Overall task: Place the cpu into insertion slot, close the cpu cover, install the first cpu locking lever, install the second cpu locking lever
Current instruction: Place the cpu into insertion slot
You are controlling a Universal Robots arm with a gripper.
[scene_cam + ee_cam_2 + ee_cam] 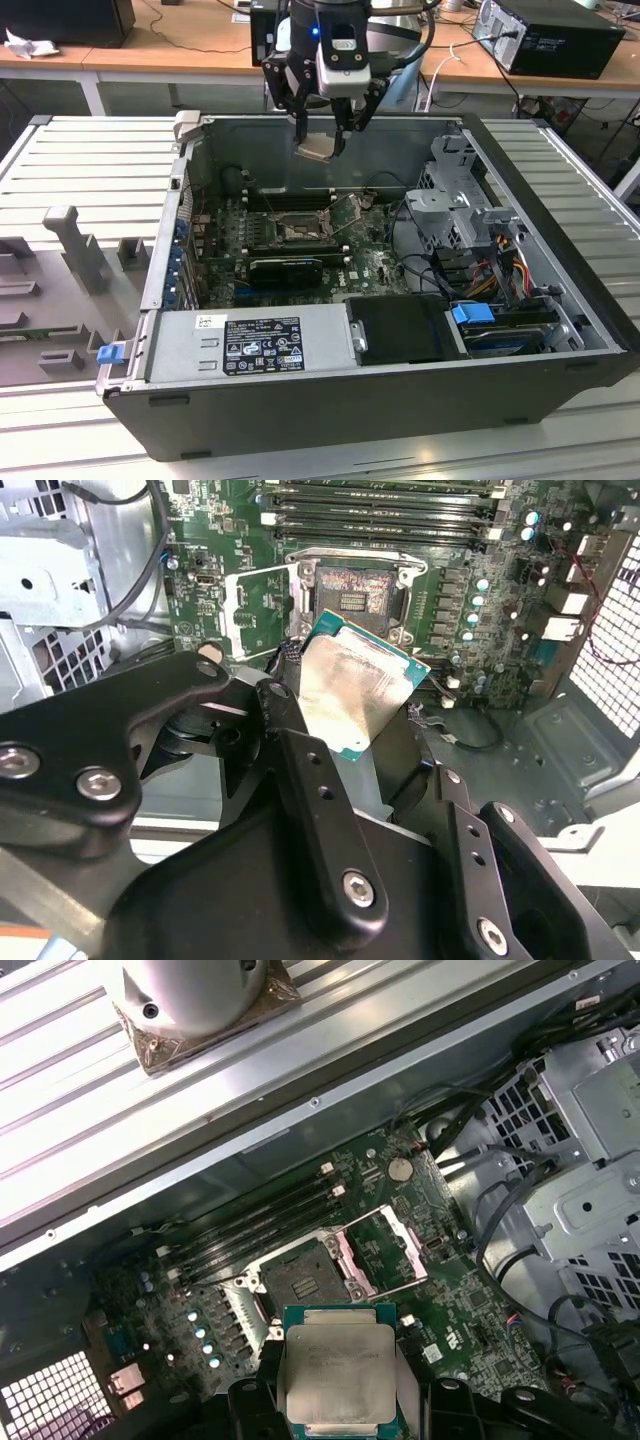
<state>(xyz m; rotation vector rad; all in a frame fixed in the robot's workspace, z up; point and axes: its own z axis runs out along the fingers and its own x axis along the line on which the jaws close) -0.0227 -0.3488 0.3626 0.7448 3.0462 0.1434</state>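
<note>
The fingers [300,770] are clamped on the cpu [365,695], held aloft over the open case [400,400], while the insertion slot [300,1280] lies empty and the cpu cover [347,1257] stands open, so the insertion is not yet done.

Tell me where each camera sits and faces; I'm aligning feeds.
Exterior view: off the arm, looking down into the open computer case; shows the pincer holding the cpu.
First wrist view: at the wrist, facing the insertion slot and open cpu cover; pincer tips show.
Second wrist view: at the wrist, facing the motherboard; pincer links show.
Both wrist views share the cpu and insertion slot.
</note>
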